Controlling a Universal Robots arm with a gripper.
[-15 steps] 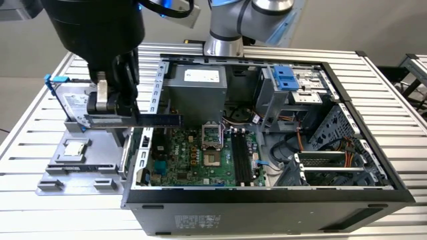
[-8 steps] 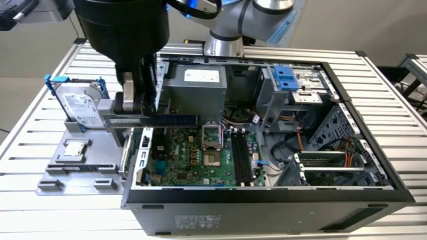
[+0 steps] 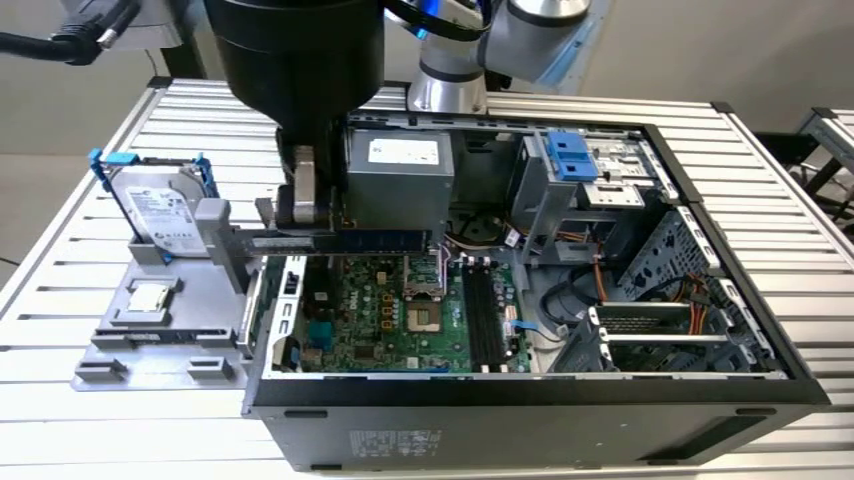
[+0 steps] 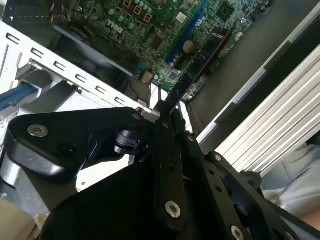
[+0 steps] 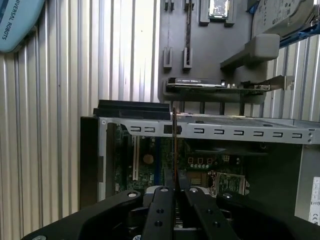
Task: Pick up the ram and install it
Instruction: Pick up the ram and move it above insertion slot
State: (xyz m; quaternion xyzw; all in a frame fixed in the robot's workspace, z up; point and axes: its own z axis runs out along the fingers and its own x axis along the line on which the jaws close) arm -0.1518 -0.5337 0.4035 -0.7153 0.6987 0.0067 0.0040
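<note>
The gripper [image 3: 304, 212] hangs over the open computer case [image 3: 534, 395], its fingers [image 4: 167, 150] pinching the ram [image 3: 360, 240] by its middle. The stick sits level, just above the motherboard [image 3: 387, 320].

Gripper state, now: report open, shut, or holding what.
Gripper: shut on the long, narrow, flat blue ram stick, held over the open black computer case.

ram [image 3: 387, 239] above motherboard [image 3: 387, 320] (inside case [image 3: 534, 388]), hard drive [image 3: 160, 210] beside case

Hard drive [image 3: 162, 214] stands beside the open computer case [image 3: 534, 425].
</note>
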